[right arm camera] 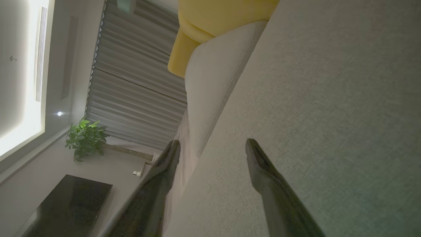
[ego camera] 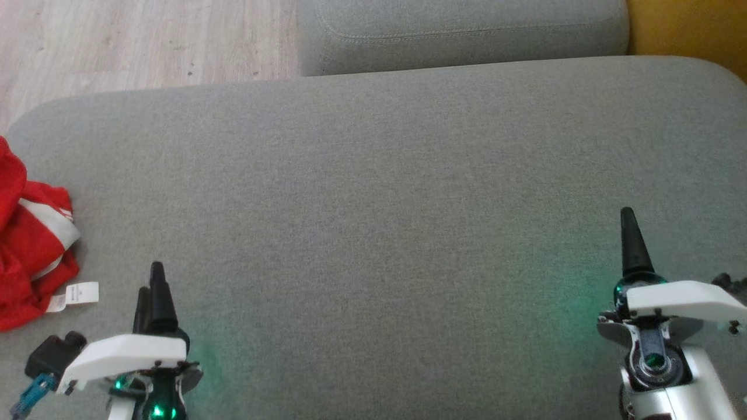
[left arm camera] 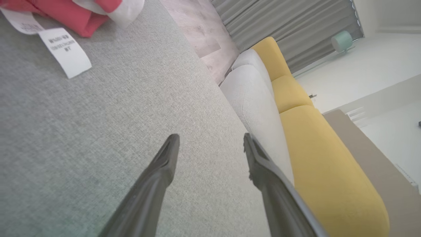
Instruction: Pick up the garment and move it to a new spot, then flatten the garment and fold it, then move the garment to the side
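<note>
The garment [ego camera: 29, 245] is red with white stripes and lies bunched at the left edge of the grey cushion [ego camera: 379, 192], its white care labels [ego camera: 79, 294] trailing toward me. In the left wrist view the garment [left arm camera: 72, 11] sits at the top left with a label [left arm camera: 65, 51] below it. My left gripper [ego camera: 150, 291] hovers low at the front left, right of the garment and apart from it; its fingers [left arm camera: 164, 164] stand open with nothing between them. My right gripper [ego camera: 629, 239] is at the front right, far from the garment, its fingers [right arm camera: 263, 171] open and empty.
A second grey cushion [ego camera: 461, 35] lies beyond the far edge, with yellow upholstery [ego camera: 688, 29] at the back right. Wooden floor [ego camera: 140, 41] shows at the back left. The left wrist view shows a yellow sofa [left arm camera: 322, 164]; the right wrist view shows curtains [right arm camera: 138, 75] and a plant [right arm camera: 85, 138].
</note>
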### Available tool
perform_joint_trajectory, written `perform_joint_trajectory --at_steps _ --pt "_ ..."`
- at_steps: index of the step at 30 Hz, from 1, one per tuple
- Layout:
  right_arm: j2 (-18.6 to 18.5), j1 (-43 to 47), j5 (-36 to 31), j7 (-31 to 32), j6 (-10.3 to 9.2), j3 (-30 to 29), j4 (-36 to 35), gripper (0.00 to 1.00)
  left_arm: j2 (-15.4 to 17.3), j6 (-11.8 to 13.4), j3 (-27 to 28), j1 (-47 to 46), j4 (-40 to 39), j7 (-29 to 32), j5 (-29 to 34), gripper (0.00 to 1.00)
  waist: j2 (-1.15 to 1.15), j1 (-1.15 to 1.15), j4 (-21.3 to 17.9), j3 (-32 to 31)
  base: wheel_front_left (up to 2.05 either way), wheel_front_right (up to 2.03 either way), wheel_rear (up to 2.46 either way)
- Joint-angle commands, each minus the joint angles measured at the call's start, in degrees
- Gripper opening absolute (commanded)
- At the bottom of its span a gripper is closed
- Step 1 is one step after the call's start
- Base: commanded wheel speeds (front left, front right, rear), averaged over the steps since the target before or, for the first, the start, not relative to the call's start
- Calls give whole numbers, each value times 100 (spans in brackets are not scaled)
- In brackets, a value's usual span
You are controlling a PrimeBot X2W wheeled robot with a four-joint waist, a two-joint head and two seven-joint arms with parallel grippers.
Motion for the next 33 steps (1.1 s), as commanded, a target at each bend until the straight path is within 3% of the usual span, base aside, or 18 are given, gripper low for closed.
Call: perform_joint_trajectory --at_steps 1,33 --pt "-85 -350 -193 -74 -2 90 -164 100 150 -15 10 -365 -120 -72 213 100 0 0 1 7 0 0 0" --pt "17 -704 -2815 -598 -3 383 309 100 159 45 -199 -492 153 -594 2649 100 0 0 -12 173 0 0 0"
